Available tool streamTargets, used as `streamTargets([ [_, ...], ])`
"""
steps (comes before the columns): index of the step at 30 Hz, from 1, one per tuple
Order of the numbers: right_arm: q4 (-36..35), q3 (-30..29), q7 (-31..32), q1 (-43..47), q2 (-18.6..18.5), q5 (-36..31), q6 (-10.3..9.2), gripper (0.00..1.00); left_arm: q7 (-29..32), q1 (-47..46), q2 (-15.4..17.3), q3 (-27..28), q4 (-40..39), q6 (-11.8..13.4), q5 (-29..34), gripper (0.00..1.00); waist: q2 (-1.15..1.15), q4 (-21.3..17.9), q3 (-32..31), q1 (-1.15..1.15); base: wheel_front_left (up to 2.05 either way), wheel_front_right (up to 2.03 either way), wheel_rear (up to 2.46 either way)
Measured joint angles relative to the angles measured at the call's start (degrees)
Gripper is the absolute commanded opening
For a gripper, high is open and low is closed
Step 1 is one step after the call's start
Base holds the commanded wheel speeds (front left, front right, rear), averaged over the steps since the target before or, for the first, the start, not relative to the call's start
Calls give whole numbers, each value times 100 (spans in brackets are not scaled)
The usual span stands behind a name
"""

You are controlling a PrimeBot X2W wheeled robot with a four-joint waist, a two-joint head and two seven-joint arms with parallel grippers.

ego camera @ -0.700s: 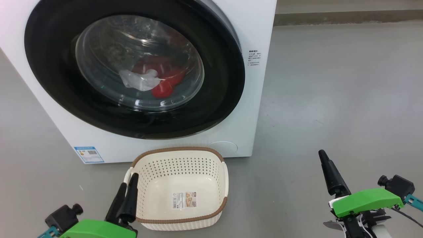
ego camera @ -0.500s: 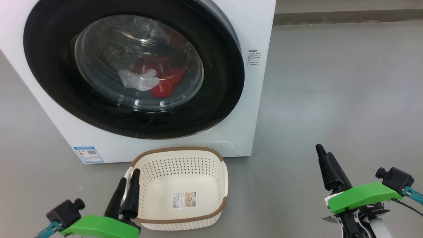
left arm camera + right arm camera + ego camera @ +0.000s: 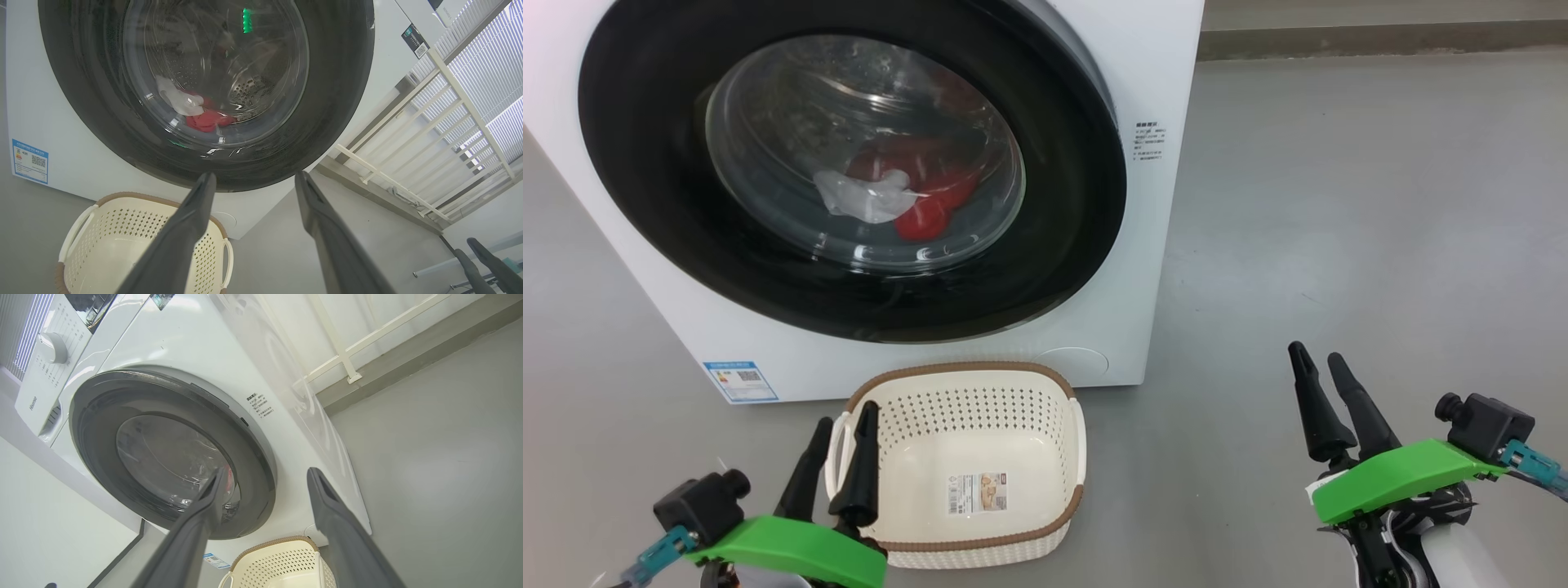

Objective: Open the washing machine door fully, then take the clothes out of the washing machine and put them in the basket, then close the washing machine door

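Down at the near left, the left claw point(image 3: 847, 415) is being held wide and empty, its long dark tapered fingers point(image 3: 861, 465) being pointed up across the basket's point(image 3: 964, 369) left handle; whether contact is being made cannot be told. Over at the near right, the right claw point(image 3: 1313, 353) is likewise being carried spread, nothing gripped, above bare grey floor point(image 3: 1339, 204), well apart from everything else. Both are being held wide, it is judged, because the door is yet to be pulled.

Just ahead, the basket is being left on the floor right below the door, presumably so that lifted cloth is being given a short drop. It is cream plastic with perforated walls, a brown rim, white side handles and a paper label on its bare bottom.

Beyond it, the washing machine point(image 3: 1160, 82) is being shown as a smooth white box, a small blue label point(image 3: 742, 381) low on its front. The washing machine door point(image 3: 645, 163) is apparently being kept shut: a wide glossy black ring round a bulging clear glass bowl.

Farthest in, behind that glass, the clothes point(image 3: 927, 216) are being seen heaped low in the perforated steel drum point(image 3: 245, 90): soft crumpled red pieces, with a smaller white piece against them.
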Motion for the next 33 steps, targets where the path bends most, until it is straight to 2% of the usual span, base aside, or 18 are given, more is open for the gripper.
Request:
streamTargets([
  [3,1,-5,-24,0,-5,-245,0,100,-45,-57,1,-11,45,74,235,100,0,-3,-2,0,0,0,0],
  [12,22,-32,-198,-167,-20,-936,0,100,-196,-156,1,-149,121,78,805,100,0,-22,-4,0,0,0,0],
  [20,-62,-131,-316,-219,-31,-1872,0,100,-342,-302,2,-236,125,119,1328,100,0,-46,0,0,0,0,0],
  [33,-86,-136,-542,-352,-49,-2680,1,100,-569,-458,11,-363,137,234,2081,100,0,-39,-4,0,0,0,0],
])
